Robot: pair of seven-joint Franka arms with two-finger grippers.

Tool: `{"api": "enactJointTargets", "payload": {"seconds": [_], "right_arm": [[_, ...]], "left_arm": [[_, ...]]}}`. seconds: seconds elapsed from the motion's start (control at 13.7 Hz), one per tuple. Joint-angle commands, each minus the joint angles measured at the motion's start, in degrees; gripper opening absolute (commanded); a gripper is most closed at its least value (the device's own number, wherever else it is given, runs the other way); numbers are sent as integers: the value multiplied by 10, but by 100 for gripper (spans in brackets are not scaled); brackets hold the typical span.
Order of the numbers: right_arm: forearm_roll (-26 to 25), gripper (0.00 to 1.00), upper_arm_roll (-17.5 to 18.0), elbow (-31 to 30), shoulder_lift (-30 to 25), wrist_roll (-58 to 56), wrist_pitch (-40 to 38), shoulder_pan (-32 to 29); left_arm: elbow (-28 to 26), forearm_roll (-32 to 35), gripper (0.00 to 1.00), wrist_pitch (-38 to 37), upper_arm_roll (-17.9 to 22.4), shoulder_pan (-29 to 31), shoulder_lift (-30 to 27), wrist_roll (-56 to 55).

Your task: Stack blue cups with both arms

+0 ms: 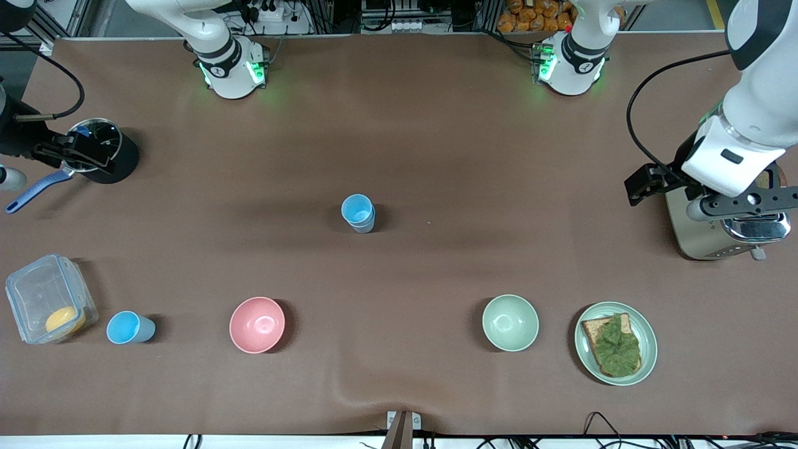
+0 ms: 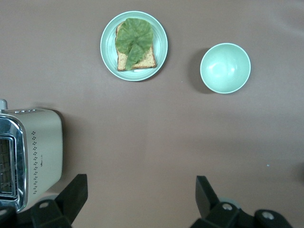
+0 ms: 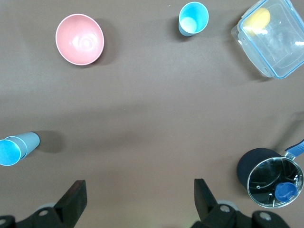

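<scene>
Two blue cups [image 1: 358,213] stand nested one in the other at the middle of the table; they also show in the right wrist view [image 3: 16,148]. A single blue cup [image 1: 129,327] stands upright between the clear box and the pink bowl, with a pale spot inside in the right wrist view [image 3: 192,19]. My right gripper [image 1: 62,153] is high over the table beside the black pot, open and empty [image 3: 138,192]. My left gripper [image 1: 742,206] is high beside the toaster, open and empty [image 2: 141,192].
A pink bowl [image 1: 257,324], a pale green bowl [image 1: 510,322] and a plate with toast and lettuce [image 1: 615,343] line the near side. A clear box [image 1: 50,298] and a black pot [image 1: 103,149] are at the right arm's end. A toaster [image 1: 729,240] is at the left arm's end.
</scene>
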Motion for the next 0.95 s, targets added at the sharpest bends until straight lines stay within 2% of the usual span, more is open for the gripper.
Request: {"api": "enactJointTargets", "payload": {"seconds": [0.0, 0.88], "right_arm": [[-10, 100, 0, -3, -4, 2, -1, 4], [-10, 100, 0, -3, -3, 3, -4, 4]], "left_arm": [[-30, -17, 100, 1, 20, 4, -35, 46], [-12, -35, 100, 0, 17, 9, -25, 55]]}}
